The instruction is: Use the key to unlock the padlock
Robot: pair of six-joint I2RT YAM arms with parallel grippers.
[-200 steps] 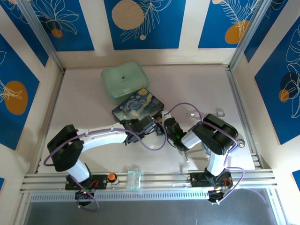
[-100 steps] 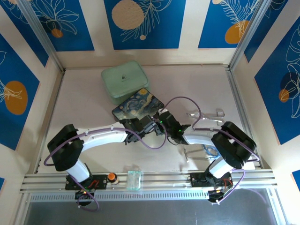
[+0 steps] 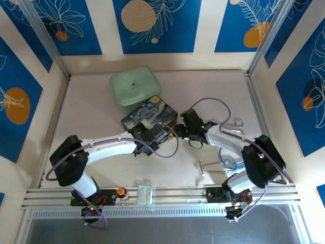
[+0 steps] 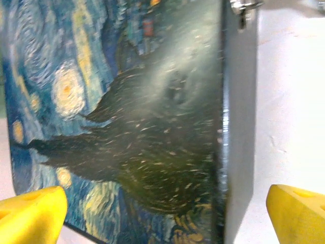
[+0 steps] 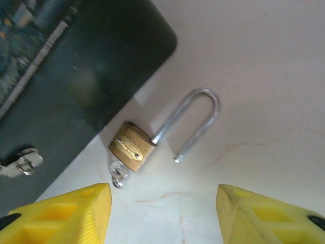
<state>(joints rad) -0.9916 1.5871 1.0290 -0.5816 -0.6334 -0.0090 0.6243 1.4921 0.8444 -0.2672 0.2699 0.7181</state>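
Padlock [image 5: 133,147] lies just ahead of the released right pincer [image 5: 162,195], shackle sprung, key [image 5: 118,175] inserted; left pincer [image 4: 165,198] likewise released. Close the right one at the padlock.

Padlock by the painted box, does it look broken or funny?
Not broken. The padlock lies on the table beside the painted box with its shackle open, one end hanging free. The key seems stuck in its bottom.

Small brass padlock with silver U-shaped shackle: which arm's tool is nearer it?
Right. The right tool hovers above the padlock; the left tool is over the blue painted box.
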